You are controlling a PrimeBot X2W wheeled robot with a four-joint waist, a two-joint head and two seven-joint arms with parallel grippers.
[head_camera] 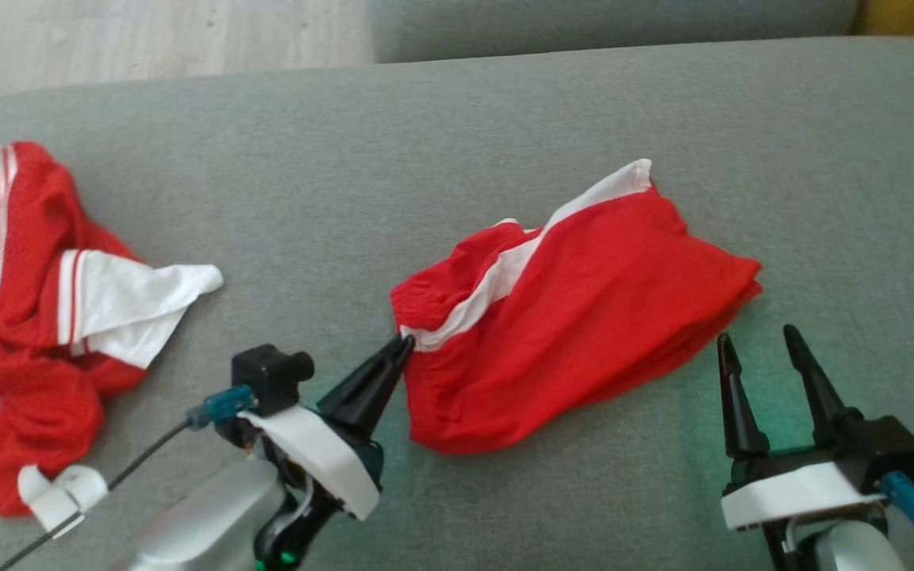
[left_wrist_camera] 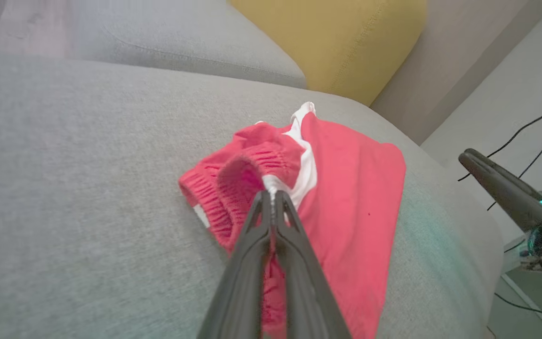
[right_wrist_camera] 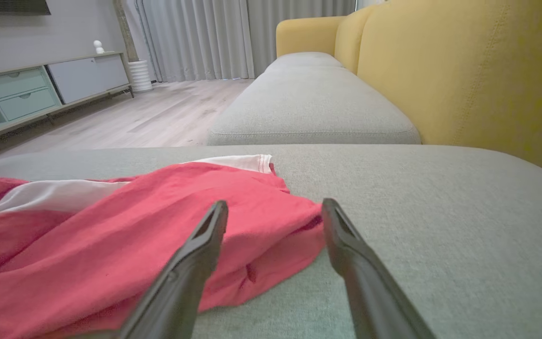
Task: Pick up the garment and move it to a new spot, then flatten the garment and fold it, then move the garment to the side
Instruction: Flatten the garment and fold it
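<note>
One grey cushion (head_camera: 505,119) carries everything. At centre frame lies the garment (head_camera: 584,317), red with a white stripe. Its long axis runs from lower left to upper right. A second red-and-white garment (head_camera: 36,317) is bunched at the far left. My left gripper (head_camera: 403,342) is pinched tight on the waistband corner at the garment's lower-left end, so I judge it leads the lift. My right gripper (head_camera: 755,333) stands wide apart, holding nothing, just below the garment's right end.

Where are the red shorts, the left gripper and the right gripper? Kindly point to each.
red shorts (head_camera: 584,317), head view, middle of the red cloth.
left gripper (head_camera: 404,344), head view, shut fingertips at the waistband.
right gripper (head_camera: 756,334), head view, gap between the open fingertips.
</note>
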